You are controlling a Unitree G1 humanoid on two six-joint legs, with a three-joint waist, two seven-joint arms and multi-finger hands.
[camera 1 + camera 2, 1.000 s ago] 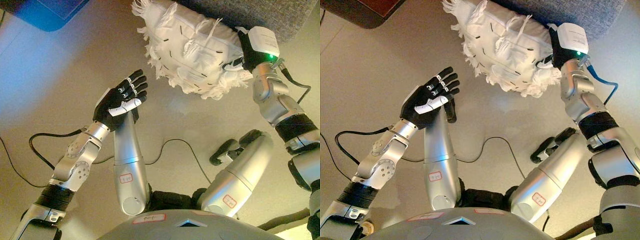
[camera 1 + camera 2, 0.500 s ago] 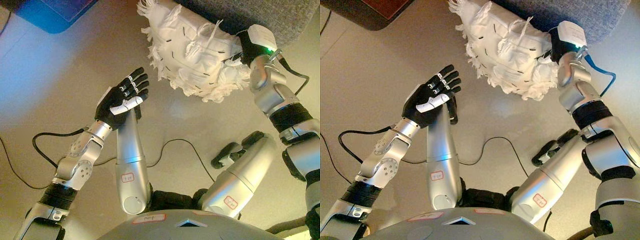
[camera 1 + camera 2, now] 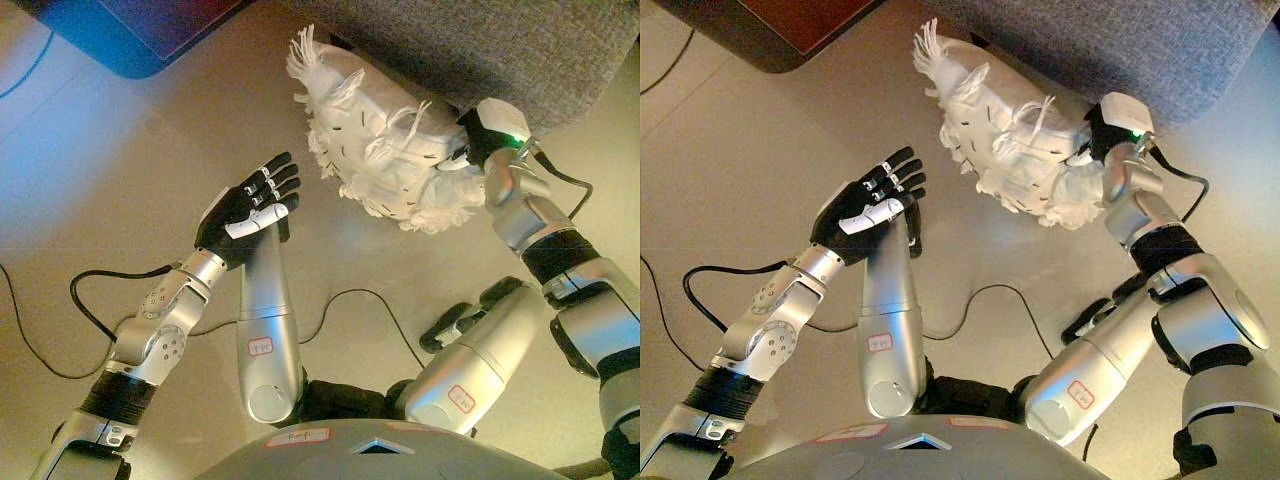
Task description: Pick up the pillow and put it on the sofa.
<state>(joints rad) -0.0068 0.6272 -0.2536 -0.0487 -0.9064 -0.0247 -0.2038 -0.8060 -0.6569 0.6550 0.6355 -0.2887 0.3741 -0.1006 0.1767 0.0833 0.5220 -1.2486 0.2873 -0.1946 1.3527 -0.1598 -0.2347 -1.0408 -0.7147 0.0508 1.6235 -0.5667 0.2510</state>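
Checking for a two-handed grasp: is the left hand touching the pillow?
Apart. The left eye view shows bare floor between the left hand and the pillow.

Left hand (image 3: pixel 245 208) raised with fingers spread; right hand (image 3: pixel 1095 135) extended forward, fingers hidden.

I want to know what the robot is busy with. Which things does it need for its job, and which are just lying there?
For the job:
- white fringed pillow, still on the floor
- right hand, at the pillow's edge
- grey sofa, just behind the pillow

Just there:
- left hand, open, holding nothing
- dark furniture corner, far left
- tan floor
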